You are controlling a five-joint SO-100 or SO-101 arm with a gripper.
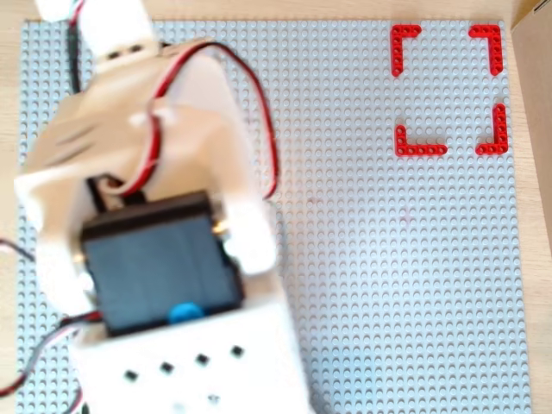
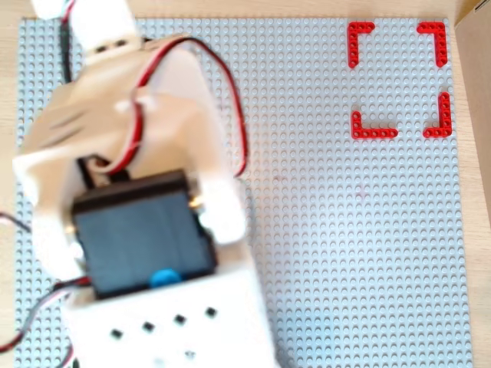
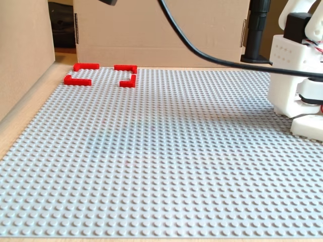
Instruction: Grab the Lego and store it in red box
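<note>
The red box, four thin red corner pieces (image 1: 405, 36), sits at the top right of the grey baseplate (image 1: 371, 259) in both overhead views (image 2: 360, 32). It is at the far left in the fixed view (image 3: 86, 66). Only baseplate shows inside it. The black hexagonal Lego is in no view. The white arm with a black servo (image 1: 159, 259) covers the left of the plate in both overhead views (image 2: 142, 230). In the fixed view the arm's base is at the right edge, partly cut off. Its jaws are hidden.
Cardboard walls stand along the left (image 3: 25, 50) and back (image 3: 161, 30) of the plate in the fixed view. A black cable (image 3: 202, 48) hangs across the top. A black post (image 3: 257, 30) stands at the back right. Red and black wires (image 1: 259, 95) loop off the arm.
</note>
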